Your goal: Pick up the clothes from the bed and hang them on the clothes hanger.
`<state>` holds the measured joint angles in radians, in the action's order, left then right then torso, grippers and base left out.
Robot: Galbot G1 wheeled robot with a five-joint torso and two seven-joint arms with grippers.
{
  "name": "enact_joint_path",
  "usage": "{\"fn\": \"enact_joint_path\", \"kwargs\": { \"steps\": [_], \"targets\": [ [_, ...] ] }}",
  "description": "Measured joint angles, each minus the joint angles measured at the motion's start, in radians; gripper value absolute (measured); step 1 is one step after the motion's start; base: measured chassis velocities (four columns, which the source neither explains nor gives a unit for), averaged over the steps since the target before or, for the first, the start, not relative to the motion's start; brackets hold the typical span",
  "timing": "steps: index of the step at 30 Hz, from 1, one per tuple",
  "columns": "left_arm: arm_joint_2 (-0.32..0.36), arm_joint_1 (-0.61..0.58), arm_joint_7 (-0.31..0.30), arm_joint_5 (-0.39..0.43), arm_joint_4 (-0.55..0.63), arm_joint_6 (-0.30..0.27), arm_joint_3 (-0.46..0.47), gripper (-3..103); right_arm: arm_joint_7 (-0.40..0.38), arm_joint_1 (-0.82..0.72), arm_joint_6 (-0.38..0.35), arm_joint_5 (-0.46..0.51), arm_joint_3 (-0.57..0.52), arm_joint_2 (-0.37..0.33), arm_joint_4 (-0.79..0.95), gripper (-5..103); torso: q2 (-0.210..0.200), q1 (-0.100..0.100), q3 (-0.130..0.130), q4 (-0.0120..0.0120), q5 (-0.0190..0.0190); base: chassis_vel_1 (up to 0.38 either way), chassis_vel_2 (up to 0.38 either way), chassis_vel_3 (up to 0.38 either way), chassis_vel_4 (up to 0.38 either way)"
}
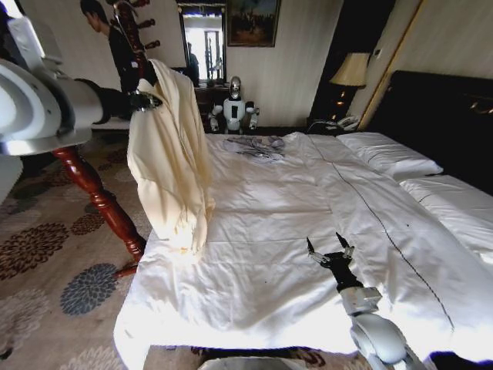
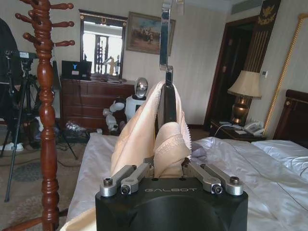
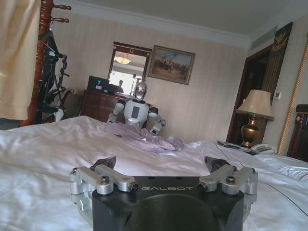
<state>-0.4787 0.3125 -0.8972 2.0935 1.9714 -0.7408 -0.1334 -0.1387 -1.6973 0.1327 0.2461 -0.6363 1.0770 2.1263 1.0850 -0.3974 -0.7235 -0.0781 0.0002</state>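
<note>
The clothes [image 1: 171, 166], a pale cream-yellow garment, hang in the air off the left side of the bed [image 1: 262, 231]. My left gripper [image 1: 146, 100] is shut on the fabric near its top. In the left wrist view the fingers [image 2: 168, 166] pinch the bunched clothes [image 2: 139, 139]. Out of the folds rises a slim black piece with a silver strip above it, apparently the clothes hanger [image 2: 167, 103] seen edge-on. My right gripper [image 1: 330, 248] stands open low over the white sheet toward the near side of the bed, holding nothing [image 3: 161, 163].
A red-brown wooden coat stand [image 1: 100, 200] stands on the carpet just left of the bed, behind the hanging garment. A small grey garment [image 1: 256, 146] lies at the far edge of the bed. White pillows [image 1: 389, 154] and a dark headboard [image 1: 454, 116] are at right.
</note>
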Motion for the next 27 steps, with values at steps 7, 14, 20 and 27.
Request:
{"fn": "enact_joint_path", "kwargs": {
  "steps": [7,14,20,27],
  "targets": [
    [-0.032,0.165,-0.079,0.077,-0.073,0.000,-0.111,19,0.000,0.000,0.000,0.000,0.000,0.000,0.000,100,0.000,0.000,0.000,0.0000,0.0001,0.000,0.000,0.000,0.000],
    [-0.038,0.322,-0.105,0.139,-0.170,0.001,-0.239,19,0.000,0.000,0.000,0.000,0.000,0.000,0.000,100,0.000,0.000,0.000,0.0003,-0.0002,0.000,0.000,0.000,0.000],
    [-0.041,0.428,-0.140,0.205,-0.268,0.003,-0.301,19,0.000,0.000,0.000,0.000,0.000,0.000,0.000,100,0.000,0.000,0.000,0.0003,-0.0001,0.000,0.000,0.000,0.000],
    [-0.015,0.472,-0.163,0.258,-0.289,0.004,-0.325,19,0.000,0.000,0.000,0.000,0.000,0.000,0.000,100,0.000,0.000,0.000,0.0003,-0.0003,0.000,0.000,0.000,0.000]
  ]
}}
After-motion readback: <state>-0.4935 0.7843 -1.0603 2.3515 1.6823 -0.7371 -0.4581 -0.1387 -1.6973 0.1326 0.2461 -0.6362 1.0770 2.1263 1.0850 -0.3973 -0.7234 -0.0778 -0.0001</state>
